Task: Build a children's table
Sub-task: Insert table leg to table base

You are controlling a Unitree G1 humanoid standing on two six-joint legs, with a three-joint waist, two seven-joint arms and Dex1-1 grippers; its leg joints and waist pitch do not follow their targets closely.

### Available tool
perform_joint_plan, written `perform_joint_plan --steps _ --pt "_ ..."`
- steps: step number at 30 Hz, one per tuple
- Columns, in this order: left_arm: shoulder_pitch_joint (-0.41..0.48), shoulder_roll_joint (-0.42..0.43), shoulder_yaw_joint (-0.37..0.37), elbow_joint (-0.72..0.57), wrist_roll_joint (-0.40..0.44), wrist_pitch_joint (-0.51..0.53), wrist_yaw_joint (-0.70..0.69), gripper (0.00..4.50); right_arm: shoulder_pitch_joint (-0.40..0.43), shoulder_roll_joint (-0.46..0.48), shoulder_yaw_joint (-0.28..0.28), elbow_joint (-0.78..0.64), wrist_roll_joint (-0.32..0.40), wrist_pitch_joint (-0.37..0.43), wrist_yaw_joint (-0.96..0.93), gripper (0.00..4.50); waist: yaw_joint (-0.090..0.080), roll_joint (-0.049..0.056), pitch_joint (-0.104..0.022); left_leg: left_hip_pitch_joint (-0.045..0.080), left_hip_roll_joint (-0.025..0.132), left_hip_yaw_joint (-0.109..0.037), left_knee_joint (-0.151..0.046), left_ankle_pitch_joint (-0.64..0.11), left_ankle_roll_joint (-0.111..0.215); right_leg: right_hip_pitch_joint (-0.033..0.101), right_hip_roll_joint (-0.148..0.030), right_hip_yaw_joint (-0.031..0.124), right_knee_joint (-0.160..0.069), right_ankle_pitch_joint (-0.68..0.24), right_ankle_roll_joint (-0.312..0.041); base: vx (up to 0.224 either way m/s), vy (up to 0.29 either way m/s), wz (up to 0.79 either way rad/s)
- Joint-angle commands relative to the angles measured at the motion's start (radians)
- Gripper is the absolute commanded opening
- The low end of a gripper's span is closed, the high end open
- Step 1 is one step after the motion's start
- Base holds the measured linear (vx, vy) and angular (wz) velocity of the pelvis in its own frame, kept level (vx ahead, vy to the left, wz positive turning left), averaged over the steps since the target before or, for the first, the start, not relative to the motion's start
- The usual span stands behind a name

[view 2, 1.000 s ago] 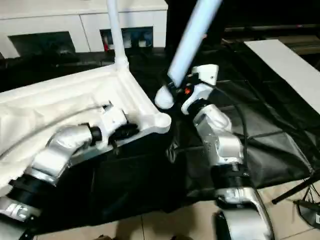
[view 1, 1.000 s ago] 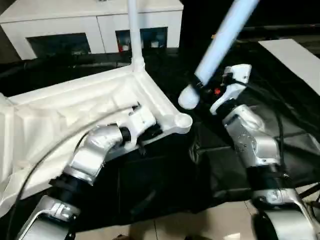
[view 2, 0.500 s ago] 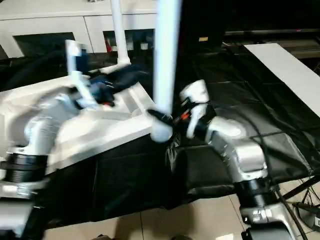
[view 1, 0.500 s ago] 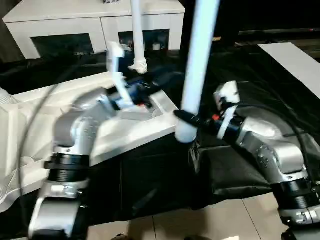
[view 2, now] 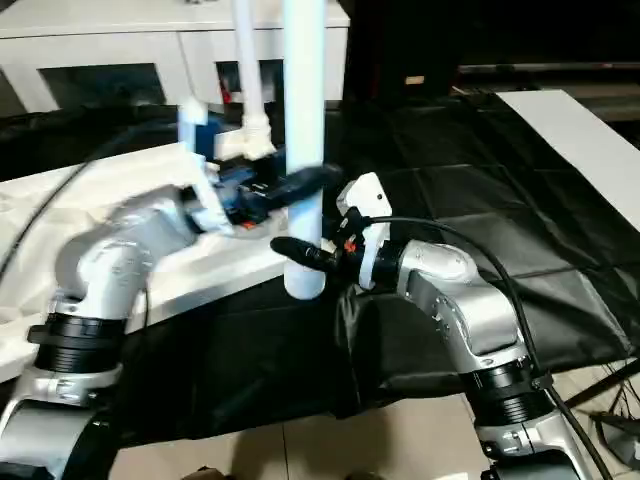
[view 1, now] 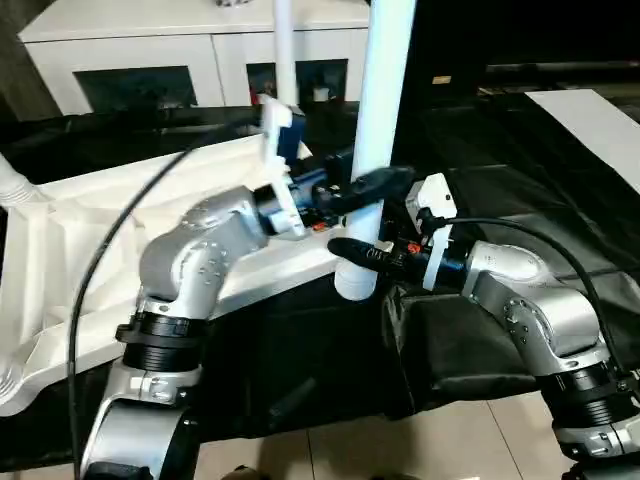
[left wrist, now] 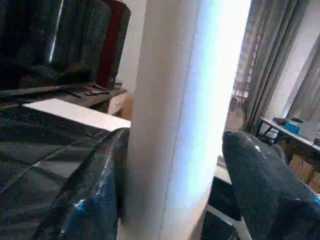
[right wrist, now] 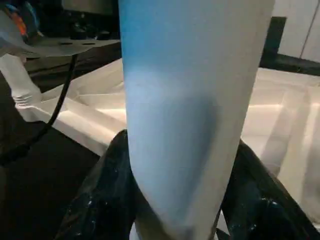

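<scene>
The children's table lies upside down: its white ribbed tabletop [view 1: 100,220] rests on black cloth. One white leg [view 1: 283,40] stands in the far corner socket, and another leg's base [view 1: 12,185] rises at the left corner. A third leg [view 1: 378,90] is held upright at the tabletop's near right corner. My right gripper [view 1: 356,252] is shut on it close to its lower end. My left gripper [view 1: 376,185] is open around the same leg a little higher. In the left wrist view one finger [left wrist: 95,200] touches the leg [left wrist: 185,115] and the other stands slightly off it.
A white cabinet [view 1: 150,50] with glass fronts stands behind the tabletop. Black cloth [view 1: 520,160] covers the work table to the right, with a white board [view 1: 600,120] at the far right. Tiled floor [view 1: 400,450] shows in front. A cable arcs over my left arm.
My left gripper has left the tabletop's rim, swung up to the leg and opened around it. My right gripper has swung the leg from tilted to upright, over the near right corner.
</scene>
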Motion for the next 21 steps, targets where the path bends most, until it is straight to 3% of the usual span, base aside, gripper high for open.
perform_joint_plan --steps 1,10,12,16,21 --pt "-0.015 0.003 -0.008 -0.011 0.001 0.016 0.005 2.82 -0.001 -0.012 0.002 -0.03 -0.007 0.009 0.003 1.82 0.001 -0.005 -0.074 0.012 0.031 -0.006 -0.061 -0.09 0.061 0.07 -0.042 0.042 -0.055 -0.043 -0.25 0.0 0.0 0.0" --pt "-0.038 0.006 0.0 0.035 0.028 -0.024 0.036 2.03 -0.004 -0.004 -0.009 -0.022 -0.009 0.008 0.001 1.82 0.003 -0.005 -0.076 0.013 0.03 -0.006 -0.058 -0.078 0.068 0.07 -0.042 0.041 -0.052 -0.032 -0.254 0.0 0.0 0.0" --pt "-0.044 0.014 -0.007 0.042 0.045 -0.029 0.044 1.99 -0.006 -0.004 -0.019 -0.015 0.003 0.011 0.009 2.38 0.004 -0.005 -0.076 0.013 0.031 -0.007 -0.058 -0.08 0.069 0.071 -0.043 0.041 -0.052 -0.034 -0.253 0.0 0.0 0.0" --pt "-0.052 0.027 -0.021 0.037 0.058 -0.032 0.037 1.86 -0.01 -0.016 -0.039 -0.009 0.032 0.038 0.031 2.85 0.003 -0.006 -0.076 0.012 0.029 -0.007 -0.056 -0.081 0.072 0.072 -0.042 0.041 -0.051 -0.03 -0.256 0.0 0.0 0.0" --pt "-0.051 0.034 -0.034 0.022 0.06 -0.034 0.022 1.83 -0.016 -0.042 -0.037 -0.013 0.021 0.056 0.038 3.02 0.004 -0.006 -0.077 0.011 0.03 -0.007 -0.055 -0.077 0.069 0.072 -0.042 0.041 -0.05 -0.032 -0.259 0.0 0.0 0.0"
